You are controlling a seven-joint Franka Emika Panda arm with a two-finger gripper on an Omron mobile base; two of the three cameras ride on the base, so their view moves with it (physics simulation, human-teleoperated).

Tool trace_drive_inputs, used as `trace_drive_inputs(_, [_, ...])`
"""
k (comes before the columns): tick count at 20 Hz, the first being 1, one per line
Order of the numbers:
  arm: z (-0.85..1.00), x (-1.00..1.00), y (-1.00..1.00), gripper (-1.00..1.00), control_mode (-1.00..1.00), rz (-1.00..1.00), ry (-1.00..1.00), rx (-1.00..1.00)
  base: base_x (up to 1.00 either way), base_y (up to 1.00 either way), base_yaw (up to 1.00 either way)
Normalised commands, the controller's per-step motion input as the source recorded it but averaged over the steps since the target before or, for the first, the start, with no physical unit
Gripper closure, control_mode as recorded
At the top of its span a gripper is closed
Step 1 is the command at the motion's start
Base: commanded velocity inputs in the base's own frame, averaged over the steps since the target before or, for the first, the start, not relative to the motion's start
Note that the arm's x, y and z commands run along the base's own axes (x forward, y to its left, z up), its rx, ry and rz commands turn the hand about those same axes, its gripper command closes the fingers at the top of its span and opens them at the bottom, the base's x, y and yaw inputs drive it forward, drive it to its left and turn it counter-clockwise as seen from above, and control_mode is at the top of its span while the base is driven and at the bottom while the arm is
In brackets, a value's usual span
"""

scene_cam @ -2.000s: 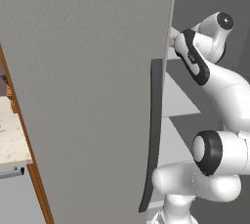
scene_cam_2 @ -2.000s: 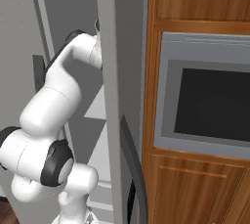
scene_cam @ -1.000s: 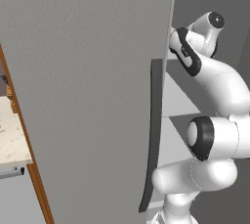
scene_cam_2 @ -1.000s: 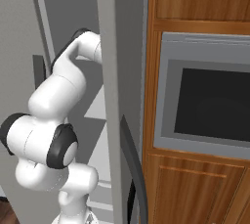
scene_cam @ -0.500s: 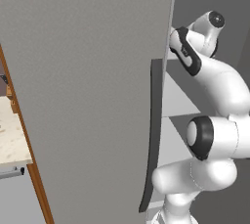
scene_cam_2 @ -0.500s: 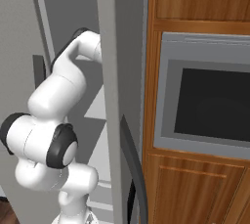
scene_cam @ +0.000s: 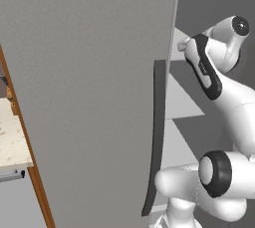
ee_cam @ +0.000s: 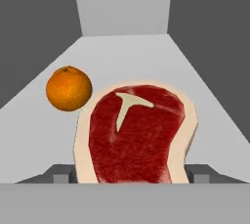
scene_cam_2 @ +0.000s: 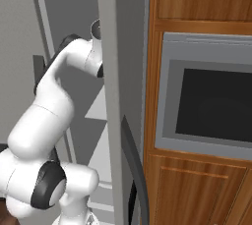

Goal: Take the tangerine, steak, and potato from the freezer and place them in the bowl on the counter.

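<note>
Reaching into the freezer (scene_cam_2: pixel 110 47), I have the steak (ee_cam: pixel 134 135) right under my hand, seen against the pale shelf (ee_cam: pixel 127 56) and running down between my two fingertips (ee_cam: pixel 61 173). They stand either side of the slab, about its width apart — whether they press on it I cannot tell. The tangerine (ee_cam: pixel 69 88) sits just beside the steak's upper left edge, close enough that it may be touching. No potato among what I can see.

As for progress, I judge this to be early: the steak is between my fingertips, gripped or not, the tangerine still lies on the shelf, and carrying each to the bowl is yet to come.

My arm goes in past the open grey door (scene_cam: pixel 89 87) with its long dark handle (scene_cam: pixel 155 137). To the right stand brown wood cabinets (scene_cam_2: pixel 197 189) around a built-in oven (scene_cam_2: pixel 206 106); to the far left, an edge of speckled beige counter (scene_cam: pixel 11 137).
</note>
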Motion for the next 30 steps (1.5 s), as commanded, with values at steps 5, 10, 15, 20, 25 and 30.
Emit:
trace_drive_inputs(5, [0.38, -0.96, 0.17, 1.00, -1.00, -0.05, -0.07, 0.00, 0.00, 0.00, 0.00])
trace_drive_inputs(10, [0.40, -0.95, 0.29, 1.00, -1.00, -0.01, 0.00, 0.00, 0.00, 0.00, 0.00])
trace_drive_inputs(15, [0.22, -1.00, 0.31, 1.00, -1.00, 0.00, 0.04, 0.00, 0.00, 0.00, 0.00])
trace_drive_inputs(20, [0.14, -1.00, 0.24, 1.00, -1.00, 0.00, 0.04, 0.00, 0.00, 0.00, 0.00])
trace_drive_inputs(25, [0.01, -1.00, 0.22, 1.00, -1.00, 0.00, 0.09, 0.00, 0.00, 0.00, 0.00])
trace_drive_inputs(30, [0.00, -1.00, 0.35, 1.00, -1.00, 0.00, 0.14, 0.00, 0.00, 0.00, 0.00])
